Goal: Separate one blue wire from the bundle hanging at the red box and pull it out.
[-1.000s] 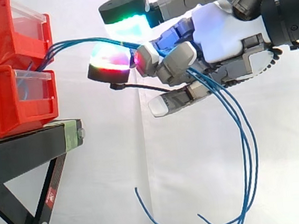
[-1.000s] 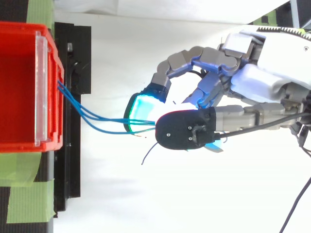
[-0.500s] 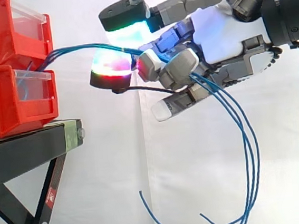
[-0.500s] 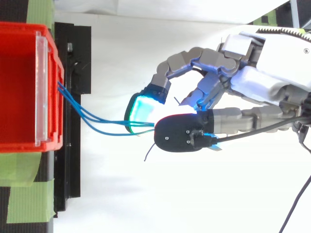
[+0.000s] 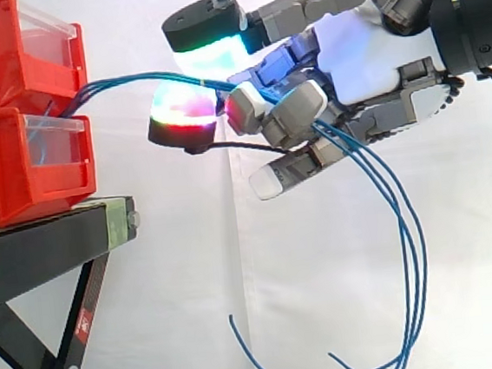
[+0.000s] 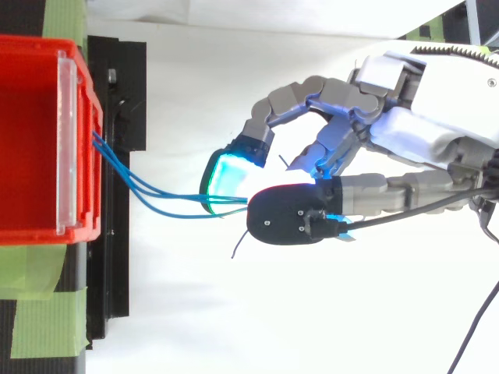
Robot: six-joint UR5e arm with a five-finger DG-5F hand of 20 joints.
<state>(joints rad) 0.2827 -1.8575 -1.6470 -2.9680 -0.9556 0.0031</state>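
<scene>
Hand [image 5: 364,51] — fingers [image 5: 295,110] curled shut about the blue wires [image 5: 131,76], seemingly several strands rather than one, so separation looks unfinished. The strands run nearly taut toward 9 o'clock into the red box [image 5: 17,163] — probably drawn out level for a clean pull. Their slack ends loop down at 6 o'clock. The box rests on a black stand [image 5: 43,248]

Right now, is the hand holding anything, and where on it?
The blue wires, pinched between glowing pads of the hand partway along, between the red box and their hanging ends. Several, not one.
</scene>
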